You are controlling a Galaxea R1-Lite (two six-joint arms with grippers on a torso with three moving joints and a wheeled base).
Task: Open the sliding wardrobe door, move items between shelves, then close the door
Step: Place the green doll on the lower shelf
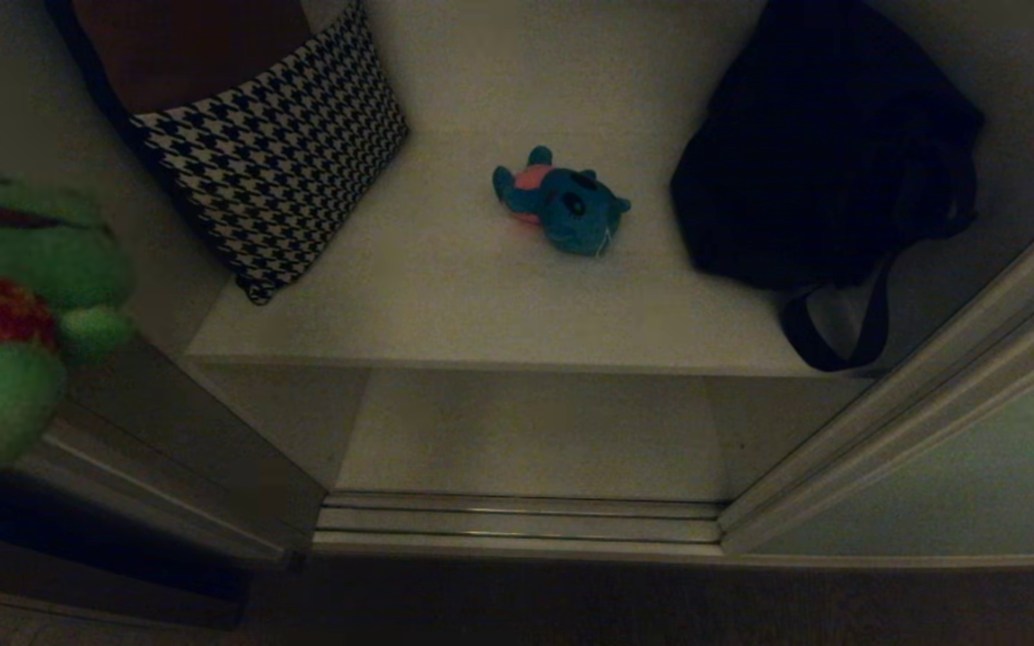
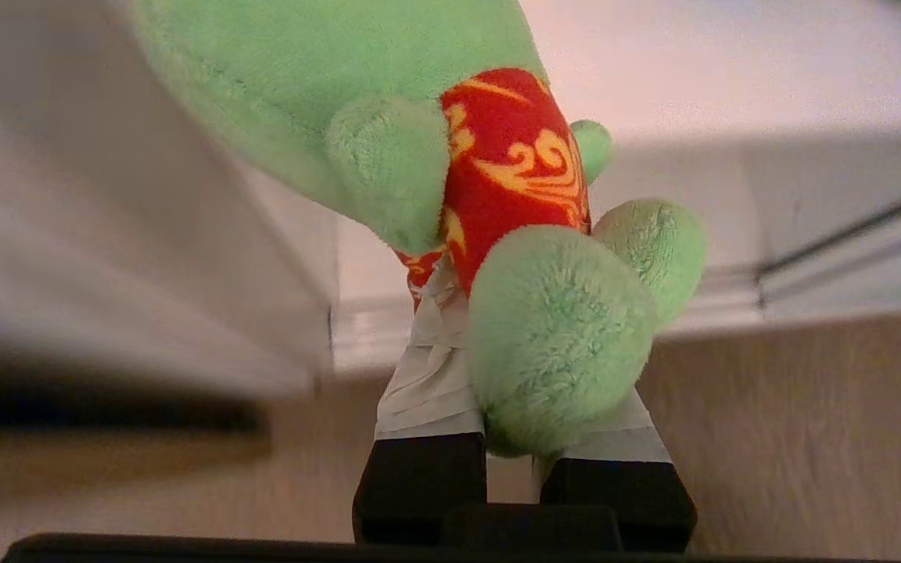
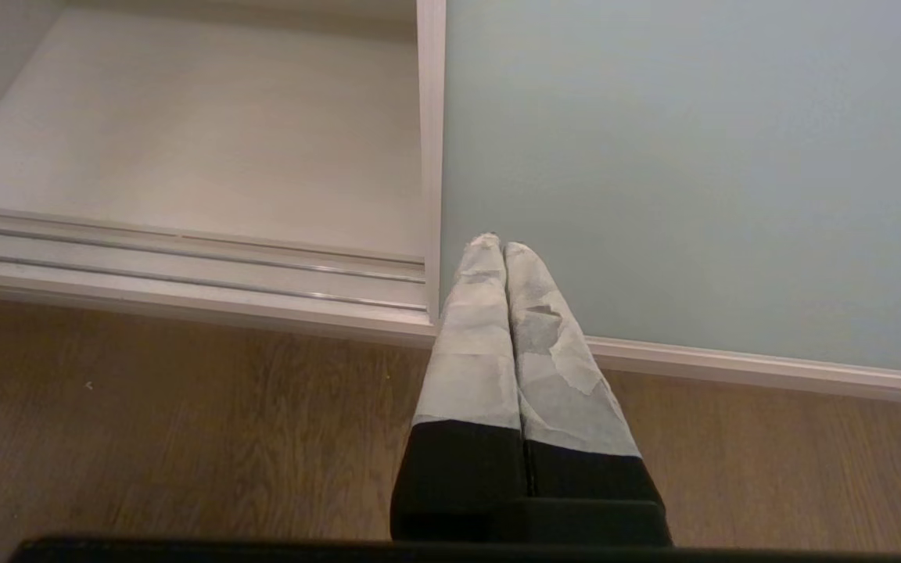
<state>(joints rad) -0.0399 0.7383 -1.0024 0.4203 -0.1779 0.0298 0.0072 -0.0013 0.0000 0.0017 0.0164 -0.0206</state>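
gripping the green plush toy (image 2: 497,234), left end effector (image 2: 509,367) clamps its underside.

Green plush toy (image 2: 450,180) cut off at the frame edge, hiding the left gripper (image 2: 497,313) fingertips; wardrobe side beside the gripper is blurred.

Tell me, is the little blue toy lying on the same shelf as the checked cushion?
Yes, the blue plush toy lies on the white shelf, between the houndstooth cushion and the black bag.
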